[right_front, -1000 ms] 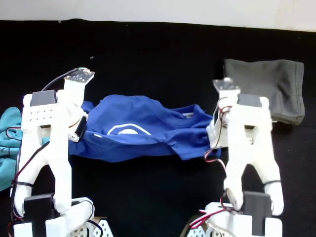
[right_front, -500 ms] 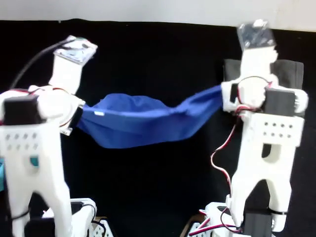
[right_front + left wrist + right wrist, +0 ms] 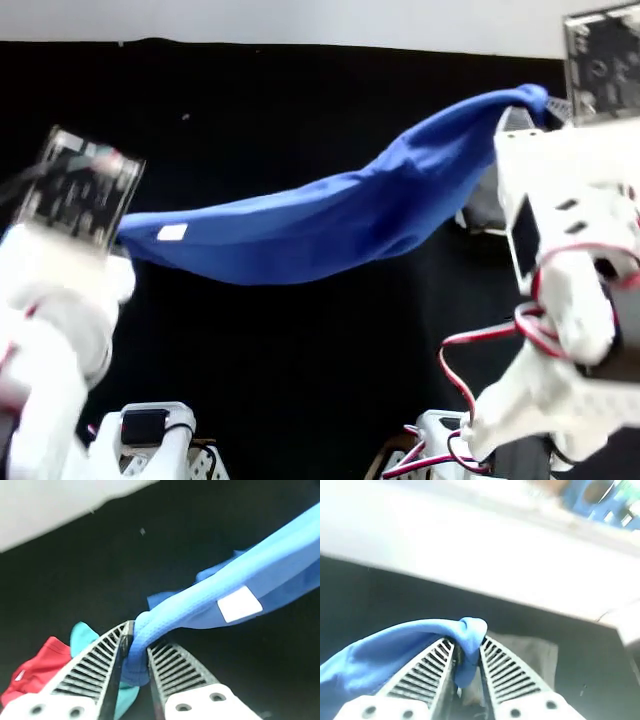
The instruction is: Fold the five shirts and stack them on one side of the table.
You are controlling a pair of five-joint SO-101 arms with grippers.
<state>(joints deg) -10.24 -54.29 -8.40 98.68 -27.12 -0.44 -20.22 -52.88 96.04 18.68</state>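
Note:
A blue shirt [image 3: 330, 222] hangs stretched in the air between the two arms, high above the black table [image 3: 300, 100]. My left gripper [image 3: 136, 637] is shut on one bunched end of the blue shirt [image 3: 210, 605]; a white label shows on the cloth. My right gripper [image 3: 468, 652] is shut on the other end of the blue shirt [image 3: 395, 650], raised higher. In the high view the left arm [image 3: 60, 260] stands at the left and the right arm [image 3: 570, 230] at the right. A folded grey shirt [image 3: 525, 652] lies on the table beyond the right gripper.
A teal shirt [image 3: 82, 635] and a red shirt [image 3: 40, 667] lie crumpled on the table below the left gripper. The pale wall [image 3: 300, 20] runs along the table's far edge.
Both arms have risen a long way toward the camera, lifting the blue shirt off the table and pulling it taut. The right end has gone higher than the left.

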